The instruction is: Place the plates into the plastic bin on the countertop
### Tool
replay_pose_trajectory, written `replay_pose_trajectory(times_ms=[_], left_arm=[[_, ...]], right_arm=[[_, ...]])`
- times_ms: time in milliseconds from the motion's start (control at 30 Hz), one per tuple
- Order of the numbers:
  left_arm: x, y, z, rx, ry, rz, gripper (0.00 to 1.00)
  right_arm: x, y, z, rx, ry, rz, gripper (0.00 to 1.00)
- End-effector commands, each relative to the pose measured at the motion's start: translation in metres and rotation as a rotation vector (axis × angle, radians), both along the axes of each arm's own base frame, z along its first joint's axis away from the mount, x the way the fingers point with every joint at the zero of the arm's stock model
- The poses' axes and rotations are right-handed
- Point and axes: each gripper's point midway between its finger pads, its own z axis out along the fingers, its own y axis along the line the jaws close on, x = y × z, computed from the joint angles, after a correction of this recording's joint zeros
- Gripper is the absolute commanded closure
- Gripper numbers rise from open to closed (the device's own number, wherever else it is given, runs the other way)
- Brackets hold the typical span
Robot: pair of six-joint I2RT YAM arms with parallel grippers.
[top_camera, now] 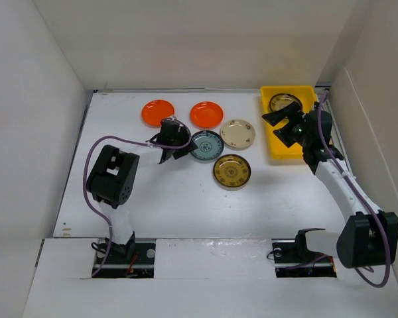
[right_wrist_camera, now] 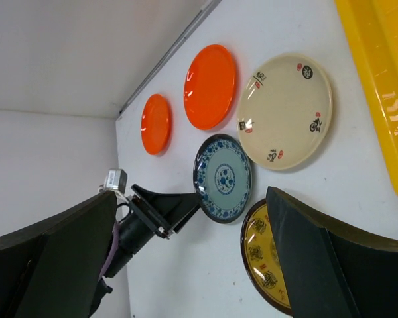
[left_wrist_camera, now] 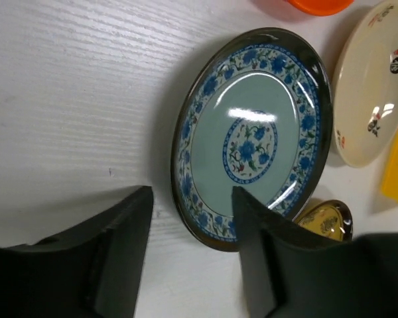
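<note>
The left wrist view shows the left gripper [left_wrist_camera: 192, 193] half-wide astride the teal plate's [left_wrist_camera: 252, 136] rim, one finger outside it on the countertop [left_wrist_camera: 73, 99] side. Overhead, a brown-gold plate [top_camera: 284, 103] lies in the yellow bin [top_camera: 286, 154], beneath the wide-spread right gripper [top_camera: 278, 127]. White walls [top_camera: 33, 99] enclose the matte white surface.

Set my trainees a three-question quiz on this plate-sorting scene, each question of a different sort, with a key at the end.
1. True or false: the yellow bin already holds a brown-gold plate.
2. Which plate's rim does the left claw straddle? A. an orange one B. the teal-patterned plate C. the cream one
3. How many plates lie on the countertop, outside the bin?
Key: 1 true; 2 B; 3 five.
</note>
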Motion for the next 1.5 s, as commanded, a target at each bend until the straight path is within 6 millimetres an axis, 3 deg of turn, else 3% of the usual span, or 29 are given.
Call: replay_pose_trajectory(times_ms=[0, 167, 200, 233, 333, 367, 433, 467, 500, 700, 833, 1100, 1133, 1200, 1233, 1267, 1300, 1367, 1400, 1433, 1467], left_arm=[[0.002, 0.004, -0.013, 0.027, 0.037, 0.02, 0.55], [0.005, 0.003, -0.022, 0.034, 0.07, 0.026, 0.78], [0.008, 0.001, -0.019, 0.031, 0.062, 0.026, 0.94], [0.006, 0.005, -0.019, 0.04, 0.075, 0.045, 1.0], [0.003, 0.016, -0.009, 0.063, 0.07, 0.102, 1.0], [0.003, 0.026, 0.009, 0.085, 0.036, 0.138, 1.0], [-0.004, 0.037, 0.025, 0.096, 0.011, 0.183, 1.0], [-0.004, 0.039, 0.056, 0.067, -0.054, 0.193, 1.0], [-0.005, 0.04, 0.07, 0.061, -0.084, 0.186, 1.0], [-0.034, 0.017, 0.145, -0.045, -0.23, -0.045, 1.0], [-0.051, 0.003, 0.173, -0.115, -0.287, -0.164, 1.0], [-0.068, -0.002, 0.185, -0.14, -0.298, -0.244, 1.0], [-0.069, -0.003, 0.185, -0.146, -0.296, -0.253, 1.0], [-0.073, -0.006, 0.187, -0.163, -0.302, -0.274, 1.0], [-0.076, -0.006, 0.189, -0.171, -0.31, -0.283, 1.0], [-0.077, -0.006, 0.189, -0.171, -0.31, -0.283, 1.0], [-0.077, -0.008, 0.192, -0.188, -0.313, -0.286, 0.96], [-0.078, -0.007, 0.19, -0.192, -0.307, -0.272, 0.38], [-0.076, -0.004, 0.193, -0.184, -0.32, -0.255, 0.01], [-0.075, -0.001, 0.19, -0.175, -0.304, -0.23, 0.0], [-0.071, 0.005, 0.186, -0.147, -0.301, -0.192, 0.0]], right_arm=[[-0.003, 0.001, 0.012, -0.005, -0.065, 0.017, 0.0], [-0.014, 0.006, 0.022, -0.033, -0.111, 0.029, 0.05], [-0.015, 0.011, 0.022, -0.045, -0.115, 0.04, 0.06], [-0.016, 0.011, 0.017, -0.057, -0.11, 0.044, 0.07], [-0.021, 0.036, 0.012, -0.065, -0.135, 0.163, 0.07], [-0.021, 0.043, 0.003, -0.082, -0.137, 0.206, 0.07], [-0.026, 0.064, 0.004, -0.08, -0.171, 0.301, 0.07], [-0.028, 0.071, -0.001, -0.086, -0.174, 0.334, 0.07], [-0.026, 0.075, -0.01, -0.087, -0.164, 0.357, 0.07], [-0.028, 0.11, -0.032, -0.04, -0.187, 0.549, 0.09], [-0.022, 0.13, -0.048, -0.04, -0.181, 0.584, 0.09], [-0.022, 0.163, -0.045, 0.006, -0.2, 0.646, 0.14], [-0.023, 0.167, -0.04, 0.007, -0.212, 0.655, 0.24], [-0.019, 0.169, -0.048, 0.006, -0.192, 0.655, 0.52], [-0.017, 0.17, -0.048, 0.013, -0.187, 0.653, 0.68], [-0.015, 0.169, -0.048, 0.01, -0.186, 0.643, 0.93], [-0.014, 0.17, -0.052, 0.019, -0.168, 0.64, 1.0], [-0.007, 0.163, -0.053, 0.019, -0.161, 0.599, 1.0], [0.0, 0.156, -0.053, 0.026, -0.152, 0.56, 1.0], [0.005, 0.149, -0.042, 0.05, -0.156, 0.51, 1.0], [0.017, 0.136, -0.046, 0.05, -0.137, 0.425, 1.0]])
